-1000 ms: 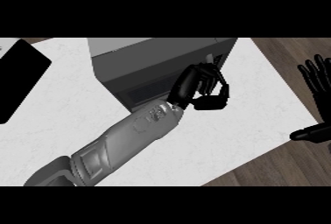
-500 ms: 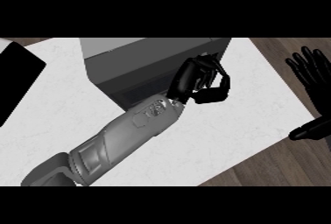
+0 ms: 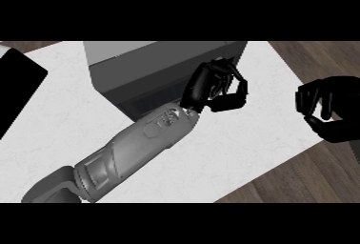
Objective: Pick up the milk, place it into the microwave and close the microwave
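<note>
The left hand (image 3: 211, 90) sits at the microwave's (image 3: 141, 66) right front corner, its fingers (image 3: 235, 88) curled in toward the palm with the thumb tucked under them. Nothing shows inside that curl, and whether the fingertips touch the microwave's wall cannot be told. The milk appears nowhere in this view, so where it lies cannot be told. Behind and to the left of those fingers runs the microwave's grey top and dark front, whose lower edge slants down to meet the left forearm (image 3: 134, 147). That forearm crosses the counter (image 3: 232, 157) on a diagonal from the lower left. To the right of the fingers the white counter lies bare up to its right edge, a plain strip between the two hands. Below the fingers it widens as far as the front edge, which cuts diagonally from the lower left up to the right, with wooden floor (image 3: 309, 181) beyond it. The right hand (image 3: 327, 102) hangs over that right edge, well apart from the left fingers. Its own fingers are bent down and inward over the thumb, and nothing is seen held in them. Far to the left of the left hand, past the microwave, a flat black panel (image 3: 17, 90) lies at the counter's left edge — partly cut off by the view.
</note>
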Available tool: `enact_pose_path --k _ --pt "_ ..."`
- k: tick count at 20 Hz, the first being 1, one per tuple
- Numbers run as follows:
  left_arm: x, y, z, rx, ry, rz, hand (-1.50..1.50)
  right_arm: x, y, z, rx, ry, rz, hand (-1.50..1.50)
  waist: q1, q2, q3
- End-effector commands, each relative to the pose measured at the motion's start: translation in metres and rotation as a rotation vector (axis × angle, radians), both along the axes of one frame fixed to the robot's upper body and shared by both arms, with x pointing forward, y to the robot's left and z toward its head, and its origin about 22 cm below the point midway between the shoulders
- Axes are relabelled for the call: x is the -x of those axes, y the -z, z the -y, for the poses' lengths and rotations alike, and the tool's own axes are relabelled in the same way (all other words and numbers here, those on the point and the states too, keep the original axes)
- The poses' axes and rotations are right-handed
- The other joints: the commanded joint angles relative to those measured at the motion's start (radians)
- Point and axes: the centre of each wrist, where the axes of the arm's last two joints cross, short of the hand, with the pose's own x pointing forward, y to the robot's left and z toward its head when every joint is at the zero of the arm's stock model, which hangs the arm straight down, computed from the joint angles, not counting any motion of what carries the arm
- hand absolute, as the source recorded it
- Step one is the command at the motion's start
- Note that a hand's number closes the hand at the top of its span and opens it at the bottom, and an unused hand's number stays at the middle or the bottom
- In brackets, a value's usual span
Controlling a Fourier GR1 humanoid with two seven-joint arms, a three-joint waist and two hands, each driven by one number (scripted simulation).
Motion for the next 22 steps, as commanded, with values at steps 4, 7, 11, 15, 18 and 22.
enact_pose_path --k 4,7,11,15,18,22 --pt "-0.001 -0.006 0.015 -0.004 0.011 0.000 1.50 0.006 -0.011 -0.022 0.008 -0.212 0.038 1.50 -0.042 0.007 0.003" --pt "-0.001 -0.010 0.016 0.004 -0.002 0.008 1.50 0.007 -0.017 -0.031 0.007 -0.228 0.055 1.50 -0.043 0.006 0.003" --pt "0.000 -0.008 0.016 0.011 -0.020 0.013 1.50 0.013 -0.020 -0.040 0.010 -0.269 0.054 1.50 -0.064 0.005 0.003" --pt "0.001 -0.009 0.017 0.021 -0.032 0.022 1.50 0.017 -0.021 -0.043 0.014 -0.285 0.045 1.50 -0.065 0.009 0.004" --pt "0.003 -0.004 0.016 0.024 -0.041 0.019 1.50 0.020 -0.023 -0.050 0.008 -0.305 0.054 1.50 -0.073 0.010 0.003" --pt "0.002 -0.006 0.015 0.035 -0.066 0.015 1.50 0.026 -0.025 -0.054 0.009 -0.324 0.056 1.50 -0.084 0.009 0.004"
